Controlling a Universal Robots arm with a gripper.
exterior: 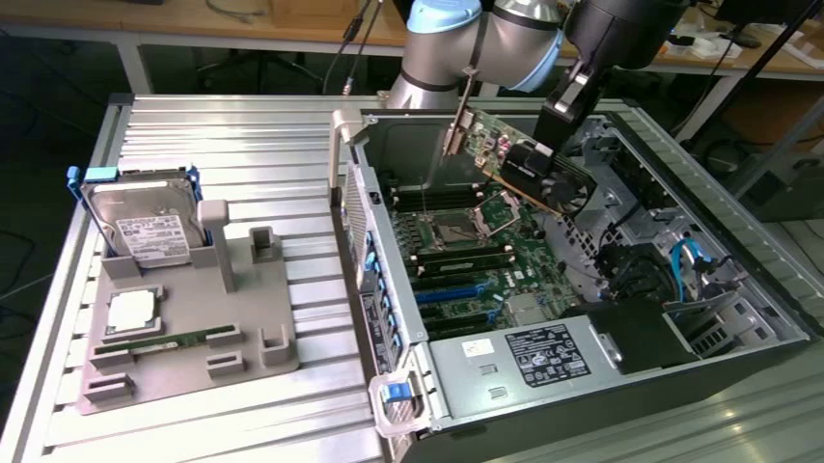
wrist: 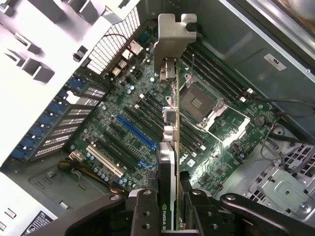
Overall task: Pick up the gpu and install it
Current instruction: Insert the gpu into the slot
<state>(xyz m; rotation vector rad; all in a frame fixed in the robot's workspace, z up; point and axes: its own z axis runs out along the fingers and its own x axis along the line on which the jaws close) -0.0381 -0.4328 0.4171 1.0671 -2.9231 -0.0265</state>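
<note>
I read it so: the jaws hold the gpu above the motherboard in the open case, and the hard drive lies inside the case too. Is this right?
Only the hard drive is wrong: the exterior view shows it standing in the grey holder on the table, outside the case. The jaws do hold the gpu above the motherboard in the open case.

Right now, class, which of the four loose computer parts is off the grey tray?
The gpu: the gripper holds it over the open case, while the drive, CPU and memory stick sit on the tray.
</note>
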